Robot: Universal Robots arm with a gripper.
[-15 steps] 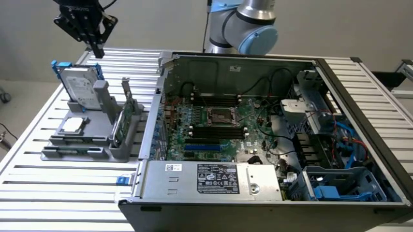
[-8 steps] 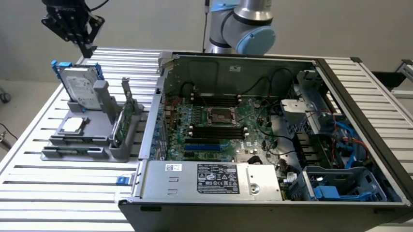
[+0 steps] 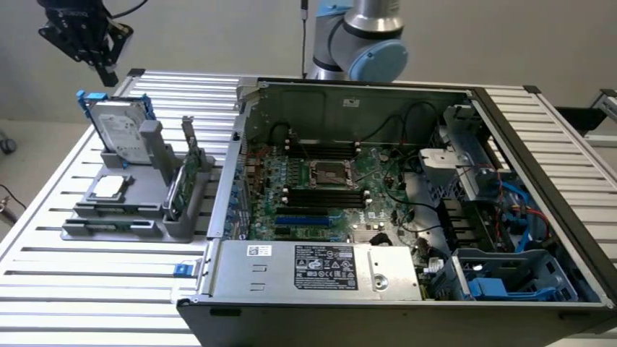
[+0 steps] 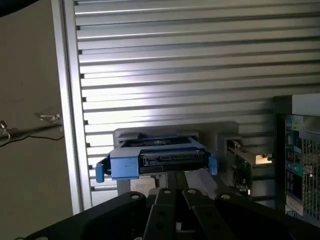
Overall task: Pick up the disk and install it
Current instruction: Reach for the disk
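Nearest in the exterior view, the open computer case lies on the slatted table. Its power supply box is at the front edge and the motherboard is exposed behind it.

Just beside the case, on the exterior view's left, sits a grey stand. A small silver processor chip lies flat on the stand. A green circuit card stands on edge in the slot nearest the case.

The disk stands at the stand's far end, on edge and leaning slightly, with its blue carrier around it (label not readable). It is not in the case.

The gripper hangs above the disk, pointing down and clear of it.

The wrist view looks past the gripper onto the upper edge of the disk. The fingers are pressed together and grasp nothing.

Farthest back, the arm rises behind the case.
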